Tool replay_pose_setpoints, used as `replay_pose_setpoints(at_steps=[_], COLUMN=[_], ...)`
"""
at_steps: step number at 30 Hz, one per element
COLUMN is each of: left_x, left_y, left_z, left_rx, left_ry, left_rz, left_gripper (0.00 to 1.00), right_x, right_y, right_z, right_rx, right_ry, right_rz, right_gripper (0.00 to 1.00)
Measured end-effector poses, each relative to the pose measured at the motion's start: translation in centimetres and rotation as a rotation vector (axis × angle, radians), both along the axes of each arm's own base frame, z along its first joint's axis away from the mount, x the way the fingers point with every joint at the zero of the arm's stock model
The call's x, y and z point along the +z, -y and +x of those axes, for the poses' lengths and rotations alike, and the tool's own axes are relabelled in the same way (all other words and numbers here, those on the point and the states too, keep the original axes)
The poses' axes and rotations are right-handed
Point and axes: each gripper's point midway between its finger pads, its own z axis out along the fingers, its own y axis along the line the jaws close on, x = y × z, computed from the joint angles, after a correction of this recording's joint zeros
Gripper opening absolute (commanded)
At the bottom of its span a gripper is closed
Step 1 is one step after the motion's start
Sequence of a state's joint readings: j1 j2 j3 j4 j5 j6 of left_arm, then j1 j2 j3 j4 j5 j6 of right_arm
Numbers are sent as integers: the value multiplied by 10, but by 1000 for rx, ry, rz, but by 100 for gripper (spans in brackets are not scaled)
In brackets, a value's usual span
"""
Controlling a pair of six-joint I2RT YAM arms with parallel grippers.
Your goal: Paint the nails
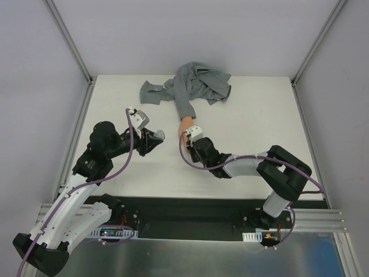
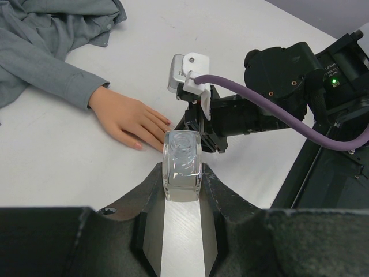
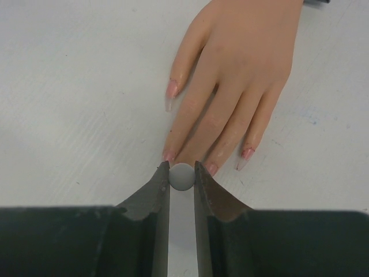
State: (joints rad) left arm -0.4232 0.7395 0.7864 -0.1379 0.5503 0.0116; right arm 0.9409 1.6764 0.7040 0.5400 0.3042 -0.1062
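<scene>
The peach mannequin hand (image 1: 185,123) lies flat on the white table, its grey sleeve (image 1: 185,99) running to the back. In the right wrist view the hand (image 3: 242,63) points its fingers at me, and pinkish nails (image 3: 172,89) show on the fingertips. My right gripper (image 3: 182,173) is shut on a small round grey cap (image 3: 182,177), right above the tip of a middle finger, whose nail is hidden. My left gripper (image 2: 183,173) is shut on a clear glass bottle (image 2: 183,164) with an open neck, just left of the hand's fingertips (image 2: 151,135).
A crumpled grey shirt (image 1: 202,83) lies at the back of the table. The right arm's black wrist and purple cable (image 2: 271,109) cross close in front of the left gripper. Metal frame posts stand at the table's back corners.
</scene>
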Motion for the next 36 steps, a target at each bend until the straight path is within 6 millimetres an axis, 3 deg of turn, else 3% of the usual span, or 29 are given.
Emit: replay_pose_setpoints(at_steps=[20,36], left_x=[0,0], left_y=[-1,0], left_z=[1,0], left_rx=[5,-5], left_ry=[0,-1], left_rz=[0,-2], left_gripper=[0,0], right_x=[10,9], right_y=[-4,-8], right_z=[9,4], right_rx=[-8,6], right_ry=[15,10], right_rz=[20,24], right_gripper=[1,0])
